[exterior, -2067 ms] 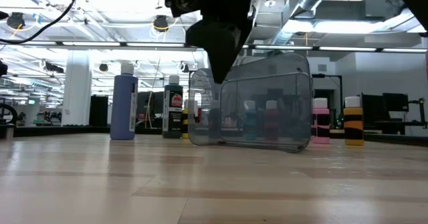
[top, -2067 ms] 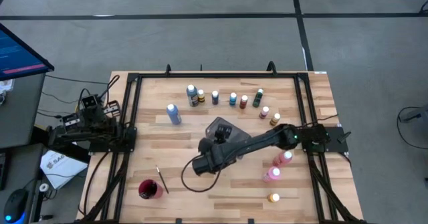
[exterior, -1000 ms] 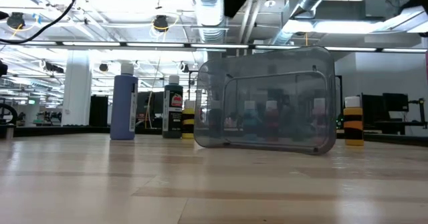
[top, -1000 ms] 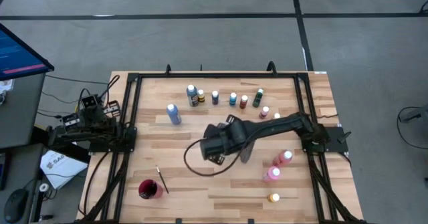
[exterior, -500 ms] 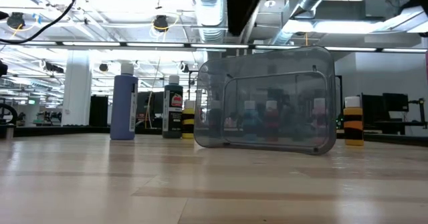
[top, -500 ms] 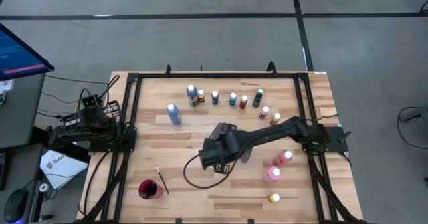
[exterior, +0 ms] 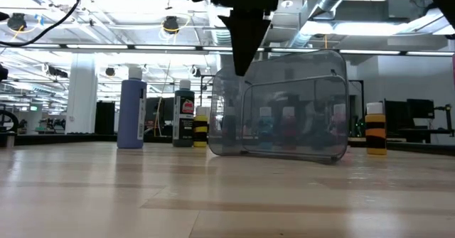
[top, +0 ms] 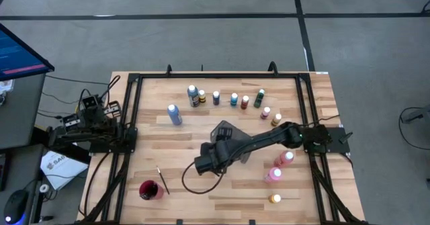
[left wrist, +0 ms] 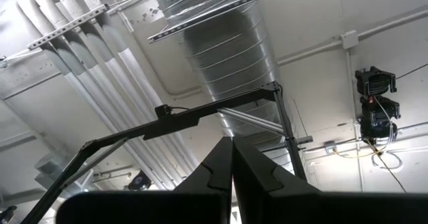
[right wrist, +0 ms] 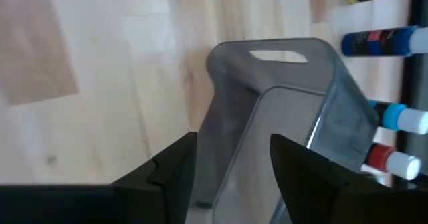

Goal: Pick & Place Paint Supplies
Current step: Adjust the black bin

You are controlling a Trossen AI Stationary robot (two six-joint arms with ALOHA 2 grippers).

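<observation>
A translucent grey bin (top: 223, 129) (exterior: 291, 103) sits slightly tilted on the wooden table's middle. My right gripper (right wrist: 233, 140) (top: 203, 164) hangs open over it, pointing steeply down, with its fingers near the bin's rim (right wrist: 224, 110). Small paint bottles (top: 234, 99) stand in a row at the far side. A larger blue bottle (top: 174, 114) stands left of them, and pink bottles (top: 284, 159) and a yellow one (top: 275, 199) at the right. A thin brush (top: 162, 180) lies by the red cup (top: 150, 191). My left gripper (left wrist: 232, 174) is shut at the table's left, pointing up. My right gripper's open fingers (right wrist: 177, 164) are by the bin's rim (right wrist: 224, 110) near one upper corner (exterior: 238, 74), coming from above at a slant. Whether a finger touches the rim I cannot tell.
A black frame (top: 134, 117) borders the table on its left, far and right sides. Bare wood lies between the bin and the near edge (top: 222, 205). The right arm's cable (top: 191, 185) loops over the table below the gripper.
My right gripper has risen a little and shifted slightly, turned a little, and closed slightly, staying part open. The bin has tipped a little; in the low view its right end sits further right than before.
</observation>
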